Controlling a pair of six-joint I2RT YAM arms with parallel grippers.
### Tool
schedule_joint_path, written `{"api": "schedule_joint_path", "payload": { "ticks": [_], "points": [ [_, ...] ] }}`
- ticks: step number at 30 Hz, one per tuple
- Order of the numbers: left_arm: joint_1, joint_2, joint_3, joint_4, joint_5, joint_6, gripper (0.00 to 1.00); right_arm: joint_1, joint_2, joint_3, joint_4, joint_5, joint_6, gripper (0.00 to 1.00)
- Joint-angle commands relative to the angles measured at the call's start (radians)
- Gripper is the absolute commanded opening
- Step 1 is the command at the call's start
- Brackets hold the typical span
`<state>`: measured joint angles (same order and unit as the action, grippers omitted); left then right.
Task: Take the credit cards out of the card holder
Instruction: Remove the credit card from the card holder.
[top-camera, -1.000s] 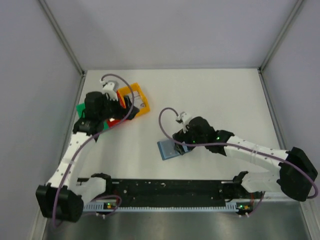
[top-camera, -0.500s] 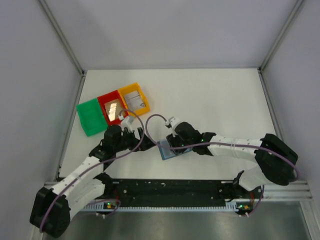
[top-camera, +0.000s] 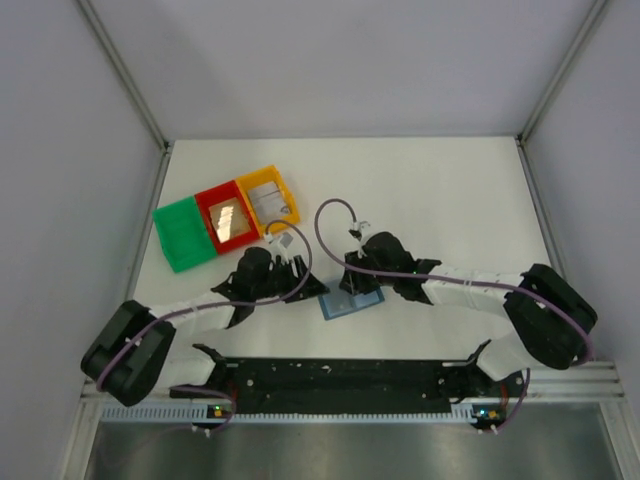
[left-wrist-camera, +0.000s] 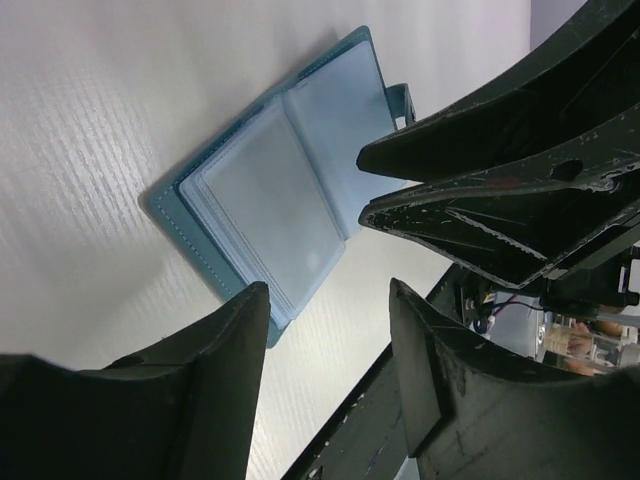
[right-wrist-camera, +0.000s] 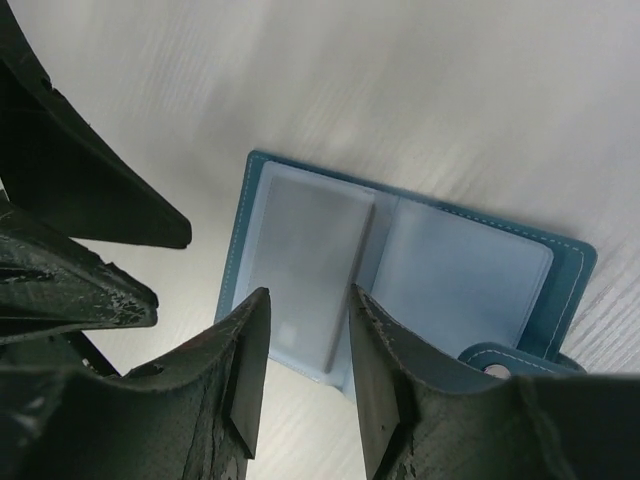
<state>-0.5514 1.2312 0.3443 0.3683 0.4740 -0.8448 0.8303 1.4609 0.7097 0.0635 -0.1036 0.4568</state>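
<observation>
The card holder lies spread open on the bench. Both arms reach low toward it. The left hand hovers at its edge, half open and empty. The right hand is directly over it, narrowly parted, gripping nothing.

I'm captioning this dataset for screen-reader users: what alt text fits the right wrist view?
A blue card holder lies open on a white table, pale pockets facing up. The right tool hovers over one panel, jaws apart; the left tool juts in from the left.
</observation>
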Motion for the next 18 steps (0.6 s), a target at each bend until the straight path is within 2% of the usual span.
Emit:
{"api": "schedule_joint_path", "payload": {
  "ticks": [1, 3, 11, 18],
  "points": [
    [-0.024, 0.083, -0.008, 0.182, -0.006, -0.059, 0.5, -0.029, 0.013, -0.042, 0.088, -0.057, 0.071, 0.37],
    [-0.033, 0.129, -0.002, 0.236, 0.008, -0.08, 0.43, -0.04, 0.015, -0.065, 0.107, -0.062, 0.092, 0.35],
    [-0.061, 0.26, 0.047, 0.247, 0.008, -0.102, 0.42, -0.059, -0.002, -0.107, 0.127, -0.061, 0.111, 0.34],
    [-0.065, 0.18, 0.048, 0.092, -0.09, -0.05, 0.47, -0.06, -0.004, -0.116, 0.131, -0.061, 0.106, 0.34]
  ]
}}
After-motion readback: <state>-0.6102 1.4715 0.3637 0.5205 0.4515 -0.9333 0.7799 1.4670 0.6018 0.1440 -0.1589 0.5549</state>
